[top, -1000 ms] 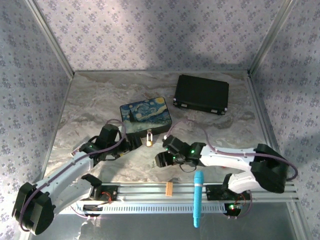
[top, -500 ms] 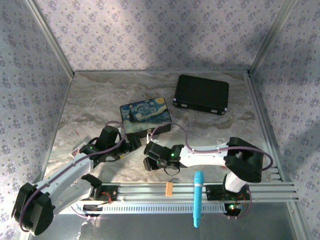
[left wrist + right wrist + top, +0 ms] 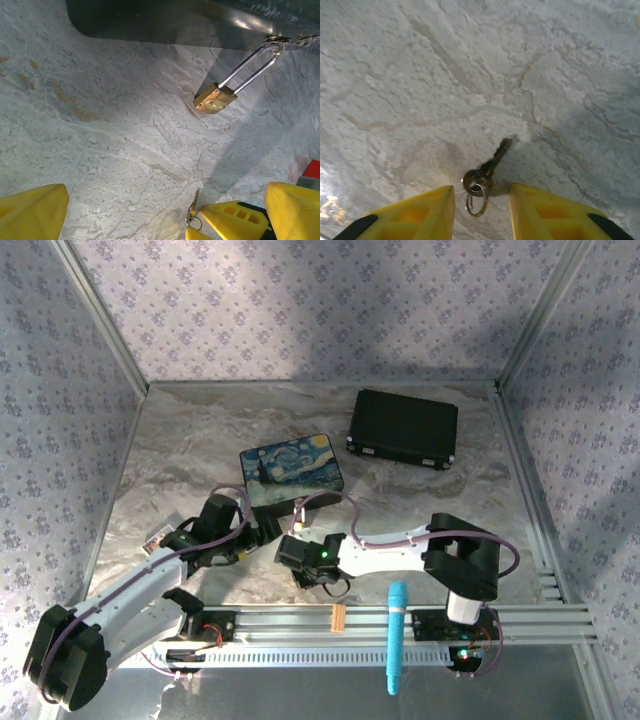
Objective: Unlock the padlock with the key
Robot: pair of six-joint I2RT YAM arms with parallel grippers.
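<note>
The padlock (image 3: 215, 97), a small brass body with a long silvery shackle, hangs from the hasp of the starry-night tin (image 3: 292, 474) and rests on the marble table. A dark key (image 3: 492, 165) with a small ring lies flat on the table in front of it. My right gripper (image 3: 481, 192) is low over the key and open. One yellow finger (image 3: 425, 212) stands on each side of the key's head, with a gap on both sides. My left gripper (image 3: 165, 207) is open wide just left of it, facing the padlock with nothing between its fingers.
A black case (image 3: 403, 427) lies at the back right of the table. A blue cylindrical tool (image 3: 397, 635) and a small orange block (image 3: 338, 617) sit on the front rail. A red block (image 3: 311, 169) shows at the right edge of the left wrist view.
My right arm has swung left across the table to the key, and its jaws have narrowed around it. My left arm has barely moved and stays open.
</note>
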